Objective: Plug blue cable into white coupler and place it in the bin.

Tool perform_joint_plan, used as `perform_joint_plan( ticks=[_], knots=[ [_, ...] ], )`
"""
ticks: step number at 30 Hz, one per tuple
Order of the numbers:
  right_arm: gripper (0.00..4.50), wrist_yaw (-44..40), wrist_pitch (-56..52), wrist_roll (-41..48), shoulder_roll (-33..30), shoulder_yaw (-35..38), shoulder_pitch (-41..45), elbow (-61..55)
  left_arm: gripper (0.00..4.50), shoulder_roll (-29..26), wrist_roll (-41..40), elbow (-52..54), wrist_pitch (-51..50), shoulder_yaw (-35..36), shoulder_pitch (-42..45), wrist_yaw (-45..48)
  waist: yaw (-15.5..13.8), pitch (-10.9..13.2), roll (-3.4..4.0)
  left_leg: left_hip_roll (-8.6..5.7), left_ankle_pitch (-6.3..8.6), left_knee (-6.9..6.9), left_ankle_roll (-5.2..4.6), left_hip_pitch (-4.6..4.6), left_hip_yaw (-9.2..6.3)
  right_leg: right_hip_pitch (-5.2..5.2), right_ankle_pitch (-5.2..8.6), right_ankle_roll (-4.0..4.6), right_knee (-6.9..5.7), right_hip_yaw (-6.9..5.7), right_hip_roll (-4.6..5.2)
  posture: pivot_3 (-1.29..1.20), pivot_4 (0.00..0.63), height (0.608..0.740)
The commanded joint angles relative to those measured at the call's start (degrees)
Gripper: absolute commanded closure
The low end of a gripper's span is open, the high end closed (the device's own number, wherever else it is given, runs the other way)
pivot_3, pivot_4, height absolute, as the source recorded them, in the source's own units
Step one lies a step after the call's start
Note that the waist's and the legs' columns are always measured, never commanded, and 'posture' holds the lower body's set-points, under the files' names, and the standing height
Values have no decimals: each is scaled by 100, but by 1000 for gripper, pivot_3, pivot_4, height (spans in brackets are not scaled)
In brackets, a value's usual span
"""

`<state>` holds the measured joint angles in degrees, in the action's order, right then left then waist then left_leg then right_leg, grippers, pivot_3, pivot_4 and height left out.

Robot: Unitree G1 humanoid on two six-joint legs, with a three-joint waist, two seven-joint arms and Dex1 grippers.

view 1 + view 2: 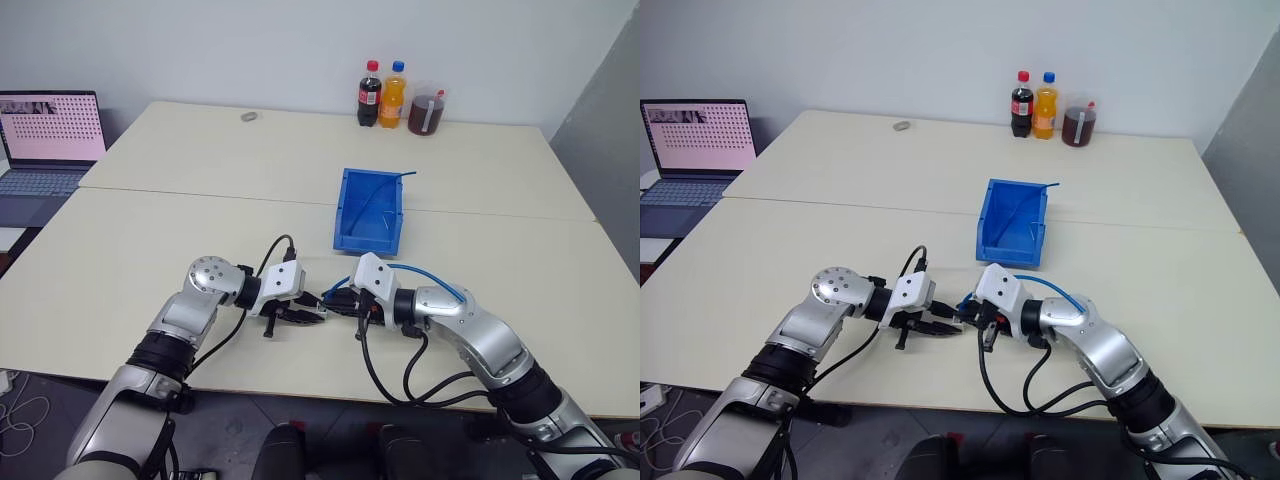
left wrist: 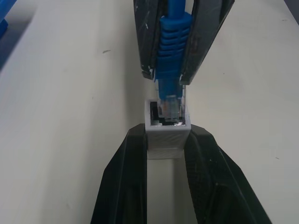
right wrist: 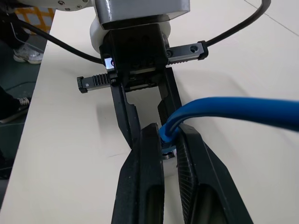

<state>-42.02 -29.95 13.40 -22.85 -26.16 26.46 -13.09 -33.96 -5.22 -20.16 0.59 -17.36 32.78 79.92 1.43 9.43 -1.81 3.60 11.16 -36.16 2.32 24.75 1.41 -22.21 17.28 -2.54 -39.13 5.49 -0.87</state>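
Insertion step was on, imo. Left gripper (image 2: 169, 140) pinched the white coupler (image 2: 168, 128), right gripper (image 2: 170, 77) clamped the blue cable (image 2: 172, 37) w/ plug tip just inside the opening, above the surface (image 1: 200, 230). Next prob needs a straight push to seat it. Bin (image 1: 346, 215) sat behind.

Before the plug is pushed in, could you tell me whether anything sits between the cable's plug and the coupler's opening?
Nothing visible does. The blue cable's plug, held by the right gripper, sits at the mouth of the white coupler, which the left gripper holds between its fingers; no foreign object is visible in the opening.
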Motion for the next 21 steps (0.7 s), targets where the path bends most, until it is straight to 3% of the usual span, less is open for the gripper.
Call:
perform_joint_plan(
  ticks=[1,10,21],
  knots=[
    [4392,-133,81,-214,-62,-58,58,-47,3709,30,242,2,-116,-282,-169,19,0,-3,4,0,0,0,0,0,0,0,0,0,0,0,0,0,150,740],
    [4392,-413,-47,-490,-83,-271,152,8,3709,29,241,59,-175,-274,-202,-45,0,-23,19,-1,0,0,0,0,0,0,1,0,1,0,0,0,150,740],
    [4393,-1169,-586,-732,3,-984,878,538,3709,71,280,46,-194,-283,-187,-70,8,-68,46,0,0,2,0,-4,2,0,1,2,0,1,-1,0,150,740]
  ],
)
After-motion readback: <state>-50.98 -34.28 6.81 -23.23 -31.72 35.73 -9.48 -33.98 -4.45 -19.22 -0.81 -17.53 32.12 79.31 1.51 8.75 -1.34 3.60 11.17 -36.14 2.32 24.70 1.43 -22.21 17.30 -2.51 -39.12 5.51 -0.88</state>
